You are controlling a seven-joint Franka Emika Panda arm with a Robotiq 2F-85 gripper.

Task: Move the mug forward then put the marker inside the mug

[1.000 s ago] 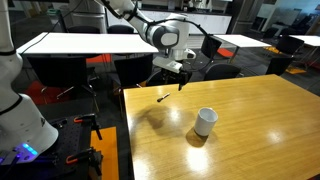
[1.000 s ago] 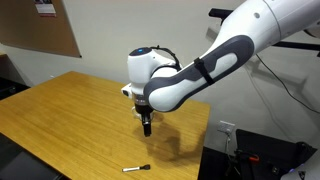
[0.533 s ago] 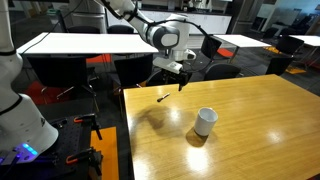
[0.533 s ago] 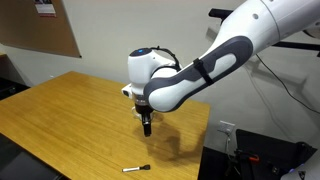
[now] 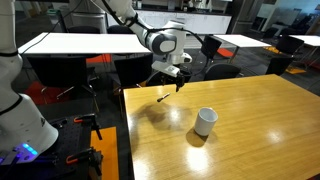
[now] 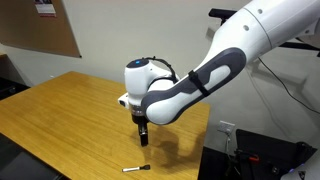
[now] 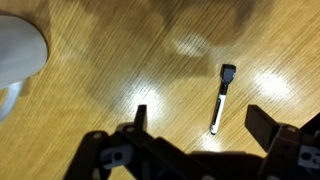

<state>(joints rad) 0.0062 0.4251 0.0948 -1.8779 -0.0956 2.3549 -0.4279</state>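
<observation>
Marker (image 7: 222,98) lies flat on the wooden table (image 5: 265,135), and your gripper (image 7: 198,125) hangs well above it with the fingers spread wide and nothing held. In the wrist view you see the marker between the two fingertips, nearer one than the other. The mug (image 5: 205,121) stands upright, well apart from the marker.

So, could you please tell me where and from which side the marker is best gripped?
Grip the marker at the middle of its pale barrel, coming straight down from above: it lies flat on the table, probably too thin and low for a side approach. In the wrist view the open gripper has a finger on each side of the barrel.
</observation>
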